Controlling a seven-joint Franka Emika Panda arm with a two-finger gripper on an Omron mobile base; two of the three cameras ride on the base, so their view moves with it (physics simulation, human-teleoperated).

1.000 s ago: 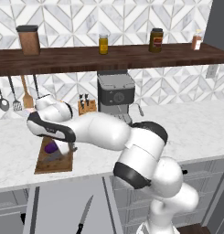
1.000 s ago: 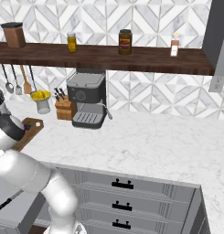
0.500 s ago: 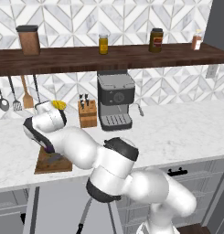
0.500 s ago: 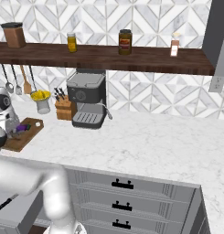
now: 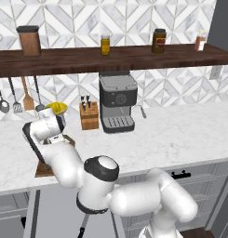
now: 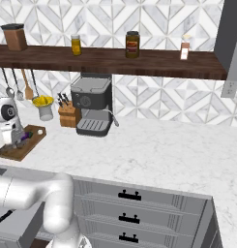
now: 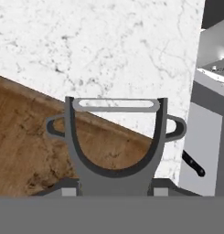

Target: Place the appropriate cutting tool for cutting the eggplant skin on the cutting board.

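Observation:
The cutting tool (image 7: 114,180), a dark grey peeler with a pale forked blade head, sticks out between my fingertips (image 7: 56,126), and my gripper (image 7: 115,132) is shut on it. Under it lies a corner of the brown wooden cutting board (image 7: 26,137), with marble counter beyond. My gripper (image 6: 13,140) hangs just above the cutting board (image 6: 24,149) at the counter's left end. The purple eggplant (image 6: 26,137) lies on the board right beside the hand. From the left side, my gripper (image 5: 54,137) hovers over the cutting board (image 5: 43,170), and the arm hides the eggplant.
A knife block (image 5: 89,116) and a coffee machine (image 5: 117,104) stand at the wall right of the board, with a cup of yellow things (image 5: 57,109) behind it. Utensils (image 5: 15,95) hang at the wall. A black-handled knife (image 7: 193,164) lies low in front of the cabinets.
The arm has folded in toward the left, and its elbow has swung from the right to the front. The hand stays over the board, still shut on the peeler.

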